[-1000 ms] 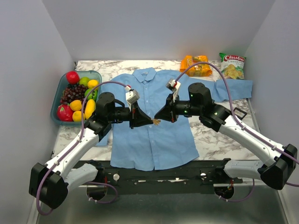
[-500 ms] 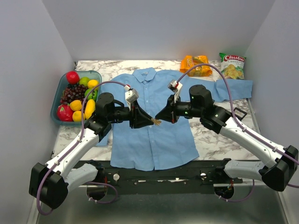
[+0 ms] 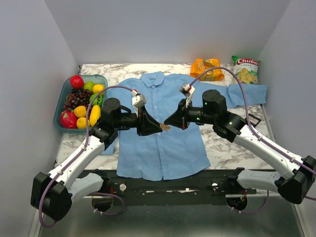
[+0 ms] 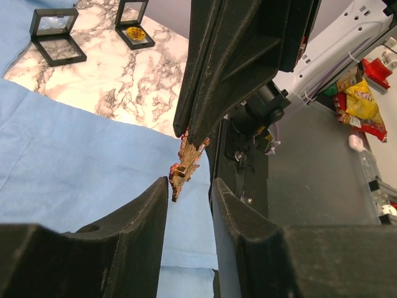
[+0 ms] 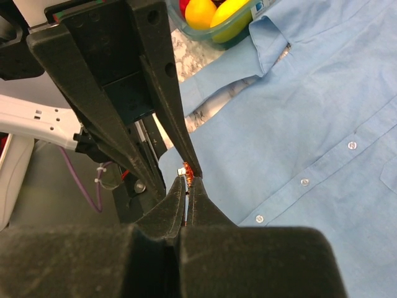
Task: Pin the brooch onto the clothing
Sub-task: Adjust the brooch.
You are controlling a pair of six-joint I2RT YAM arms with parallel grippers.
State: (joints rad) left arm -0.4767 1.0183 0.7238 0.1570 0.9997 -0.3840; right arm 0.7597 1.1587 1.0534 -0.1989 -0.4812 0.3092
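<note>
Brooch [image 4: 185, 164]: hangs in the air over the middle of the shirt's front, clear of the cloth, gripped at its upper end by the right arm's tips.
Shirt [image 3: 163, 148]: lies flat and face up on the worktop [image 3: 222, 143], collar at the far side, with the button row [image 5: 304, 182] running down its centre.
Right pincer [image 5: 187, 185]: closed tight on the brooch; in its own view only a sliver of orange shows past the tips.
Left pincer [image 4: 189, 186]: partly open and holding nothing, its tips either side of the brooch's lower end and just below it. Whether the left-hand tip grazes the ornament I cannot tell from this angle.
Step in hand: by my reading, one arm carries the brooch and the pin is not yet through the fabric.
Doing it well: lower the brooch slowly, pin side toward the cloth. Aim for plain fabric beside the buttons, not onto one. The free left arm would probably serve best pressing or pinching the shirt just beside the landing spot, so the cloth cannot slide or bunch under the pin.
Watch for: the hold is only on the brooch's edge, so a sideways nudge from the facing tips could twist it or knock it loose.
</note>
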